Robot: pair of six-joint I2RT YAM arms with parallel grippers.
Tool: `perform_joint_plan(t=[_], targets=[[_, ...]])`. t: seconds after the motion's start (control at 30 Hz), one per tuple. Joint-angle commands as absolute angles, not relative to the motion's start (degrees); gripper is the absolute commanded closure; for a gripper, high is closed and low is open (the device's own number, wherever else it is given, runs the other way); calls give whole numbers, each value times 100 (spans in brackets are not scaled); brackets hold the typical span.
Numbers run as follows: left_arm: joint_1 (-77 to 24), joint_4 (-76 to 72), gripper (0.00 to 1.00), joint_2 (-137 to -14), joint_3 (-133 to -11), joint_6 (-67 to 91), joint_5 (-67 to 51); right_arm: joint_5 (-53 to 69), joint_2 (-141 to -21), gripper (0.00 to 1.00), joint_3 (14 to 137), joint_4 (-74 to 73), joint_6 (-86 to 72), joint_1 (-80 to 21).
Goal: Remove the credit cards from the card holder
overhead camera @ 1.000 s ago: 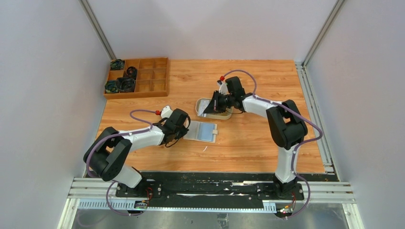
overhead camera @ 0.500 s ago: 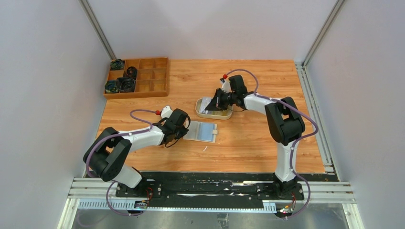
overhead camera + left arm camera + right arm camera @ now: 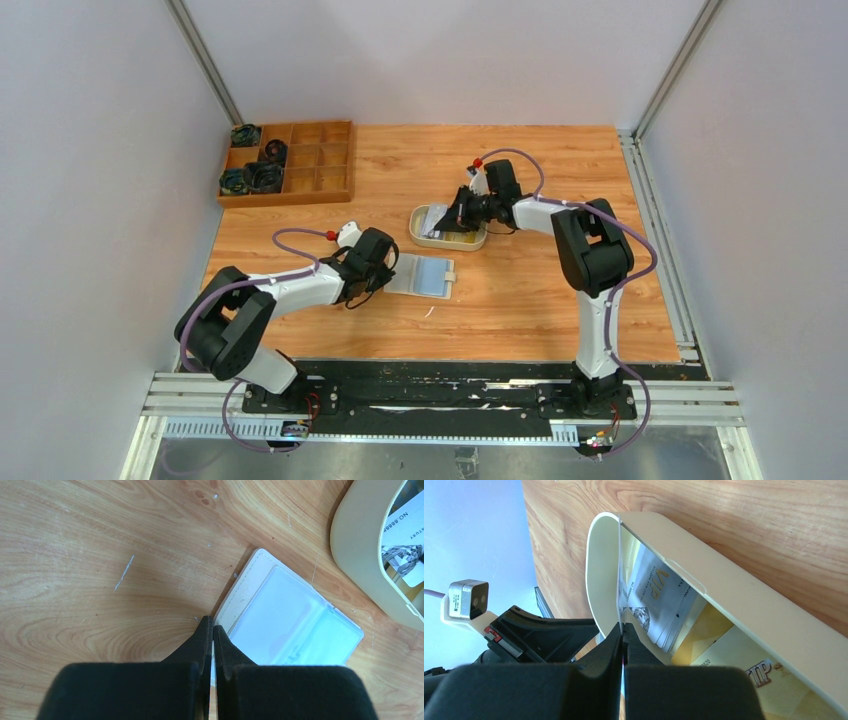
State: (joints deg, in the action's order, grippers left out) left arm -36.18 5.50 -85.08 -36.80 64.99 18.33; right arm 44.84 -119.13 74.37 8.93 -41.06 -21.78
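Note:
The card holder point(image 3: 424, 276) lies open and flat on the wood, cream-edged with a pale-blue clear pocket point(image 3: 295, 617). My left gripper point(image 3: 386, 272) is shut, and its tips point(image 3: 212, 628) rest on the holder's left cream edge. My right gripper point(image 3: 458, 214) hangs over the oval beige tray point(image 3: 427, 241), shut on a thin whitish credit card point(image 3: 623, 592) that stands edge-on inside the tray's rim. More credit cards lie in the tray: a whitish VIP card point(image 3: 664, 600) and a yellow one point(image 3: 769, 680).
A wooden compartment box point(image 3: 290, 162) with black items stands at the back left. The beige tray's wall point(image 3: 355, 540) is close to the card holder's far corner. Metal rails point(image 3: 655, 200) run along the table's right side.
My right gripper has shifted a little back and right over the tray, carrying the card deeper into it. The left gripper and the card holder have stayed put.

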Motion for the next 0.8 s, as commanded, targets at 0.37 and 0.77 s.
perform_joint_plan(t=[0.37, 0.77], targets=[[-3613, 1047, 100, -8815, -3635, 6340, 1740, 4540, -12454, 100, 8238, -146, -3523, -2413], [-3613, 1041, 100, -8881, -3693, 6308, 1719, 4631, -12385, 99, 8165, -297, -3450, -2449]])
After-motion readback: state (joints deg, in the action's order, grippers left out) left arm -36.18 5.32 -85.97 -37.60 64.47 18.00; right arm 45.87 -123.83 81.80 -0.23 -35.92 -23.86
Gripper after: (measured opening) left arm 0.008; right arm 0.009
